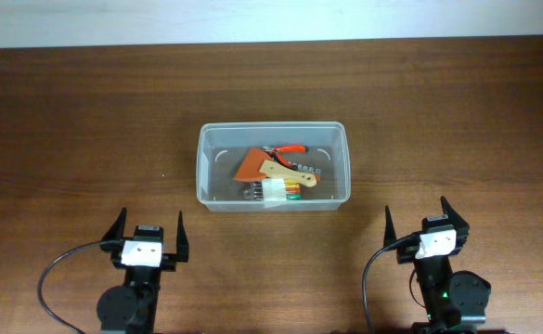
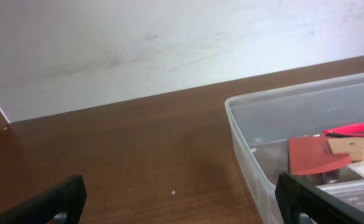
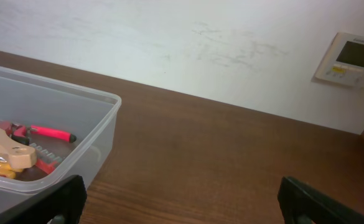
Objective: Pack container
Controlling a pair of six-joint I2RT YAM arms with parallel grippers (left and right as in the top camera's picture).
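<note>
The brown wooden tabletop (image 1: 85, 111) fills the overhead view, and the clear plastic container (image 1: 220, 158) sits near its middle, long side running left to right. Both arms are on the near side of the container, well apart from it. The left pincer (image 1: 150, 218) is off the container's near left corner and the right pincer (image 1: 416, 209) is off its near right corner; each has its fingers spread wide with nothing between them. In both wrist views only the dark fingertips show at the bottom corners, and the container is cut off by the frame edge. Inside the container, toward its middle and right, lies a small overlapping heap: a rust-coloured flat blade (image 1: 251, 167) with a pale wooden handle (image 1: 285, 173) across it, red-handled pliers (image 1: 290, 148) on the far side of it, and a small striped, multicoloured pack (image 1: 285, 192) on the near side, too small to make out.
</note>
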